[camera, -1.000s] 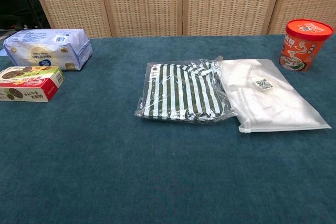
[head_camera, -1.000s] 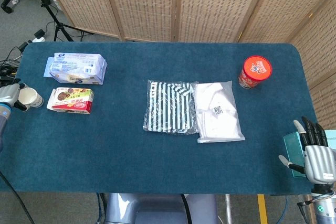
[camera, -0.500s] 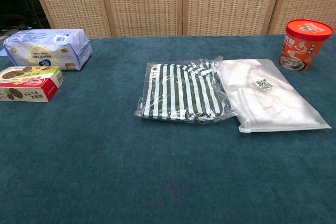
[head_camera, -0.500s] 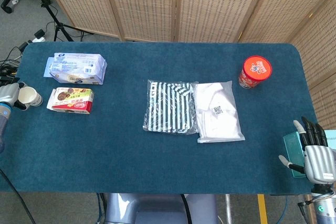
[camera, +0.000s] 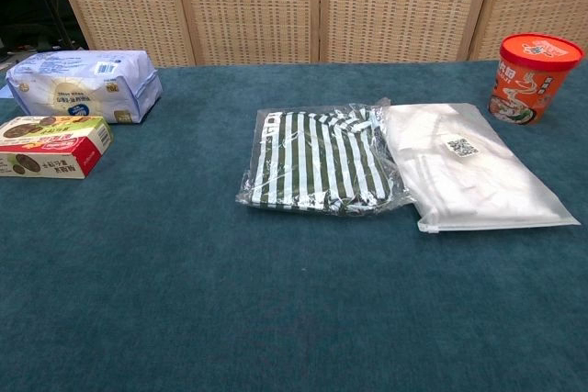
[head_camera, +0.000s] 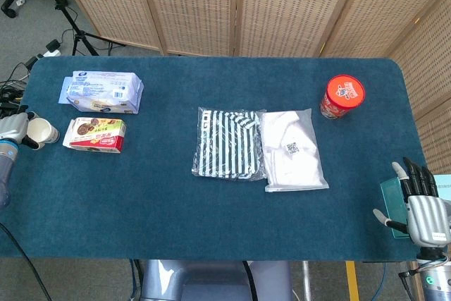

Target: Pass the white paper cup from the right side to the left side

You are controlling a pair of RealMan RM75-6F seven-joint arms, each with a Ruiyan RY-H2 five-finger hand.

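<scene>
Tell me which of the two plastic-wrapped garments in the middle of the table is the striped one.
The striped garment pack is the one toward the robot's left; the plain white pack beside it has a small QR label.

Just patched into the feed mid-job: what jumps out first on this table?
The striped garment bag and the white garment bag lie side by side at the table's centre, with the red noodle cup at the far right. At the left edge the left hand is at the white paper cup; the right hand waits off the right edge.
</scene>
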